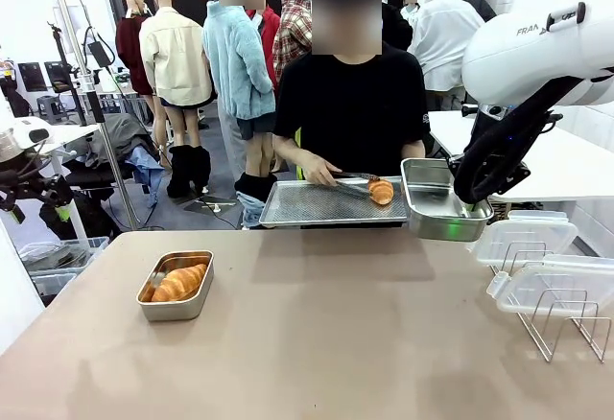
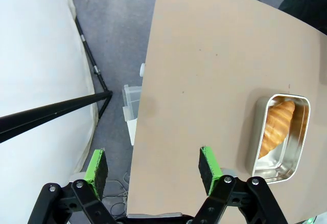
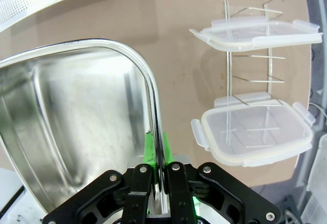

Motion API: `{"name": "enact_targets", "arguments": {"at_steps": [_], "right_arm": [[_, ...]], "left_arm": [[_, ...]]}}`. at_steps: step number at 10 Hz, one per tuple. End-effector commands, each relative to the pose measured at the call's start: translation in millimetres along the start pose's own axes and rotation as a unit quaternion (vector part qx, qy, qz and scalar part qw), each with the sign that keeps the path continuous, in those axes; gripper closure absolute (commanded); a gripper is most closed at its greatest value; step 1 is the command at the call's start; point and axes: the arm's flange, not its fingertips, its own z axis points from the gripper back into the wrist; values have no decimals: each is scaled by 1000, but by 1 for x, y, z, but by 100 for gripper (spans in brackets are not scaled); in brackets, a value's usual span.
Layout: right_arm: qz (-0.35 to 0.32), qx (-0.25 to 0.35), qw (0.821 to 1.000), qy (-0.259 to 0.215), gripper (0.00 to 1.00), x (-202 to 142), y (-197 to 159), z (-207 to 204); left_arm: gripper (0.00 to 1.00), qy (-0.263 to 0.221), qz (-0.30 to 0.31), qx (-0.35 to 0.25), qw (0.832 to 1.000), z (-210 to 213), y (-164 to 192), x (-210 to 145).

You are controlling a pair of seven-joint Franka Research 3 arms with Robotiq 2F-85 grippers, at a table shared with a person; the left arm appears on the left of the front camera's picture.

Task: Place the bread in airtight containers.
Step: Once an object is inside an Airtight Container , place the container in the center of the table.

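Observation:
One airtight container (image 1: 204, 291) sits on the table's left part with a golden bread roll (image 1: 180, 282) lying in it. A second, empty container (image 1: 432, 199) hangs in the air beside a perforated tray (image 1: 307, 204), my right gripper (image 1: 473, 207) shut on its rim. The person's hand (image 1: 321, 169) holds tongs (image 1: 350, 182) at another bread roll (image 1: 381, 191) on that tray. In the right wrist view the right gripper (image 3: 157, 183) pinches the steel wall (image 3: 66, 116). My left gripper (image 2: 152, 168) stands open over the table's edge, well apart from the filled container (image 2: 254, 132) and its bread (image 2: 277, 127).
Two clear plastic lids (image 1: 523, 243) (image 1: 556, 286) rest on a wire rack (image 1: 566, 329) at the table's right side; the right wrist view shows the lids (image 3: 255, 32) (image 3: 255, 132) and the rack (image 3: 245, 81). The person holds the tray at the far edge. Bare tabletop (image 1: 336, 343) spreads across the middle.

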Motion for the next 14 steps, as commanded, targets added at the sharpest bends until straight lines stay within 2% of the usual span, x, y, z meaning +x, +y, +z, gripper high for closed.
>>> {"name": "enact_targets", "arguments": {"at_steps": [1, 14], "right_arm": [[1, 4, 1000, -7, 100, 0, 1, 0], [1, 4, 1000, -7, 100, 0, 1, 0]], "left_arm": [[8, -1, 3, 6, 1000, 2, -1, 0], [8, -1, 3, 6, 1000, 2, -1, 0]]}}
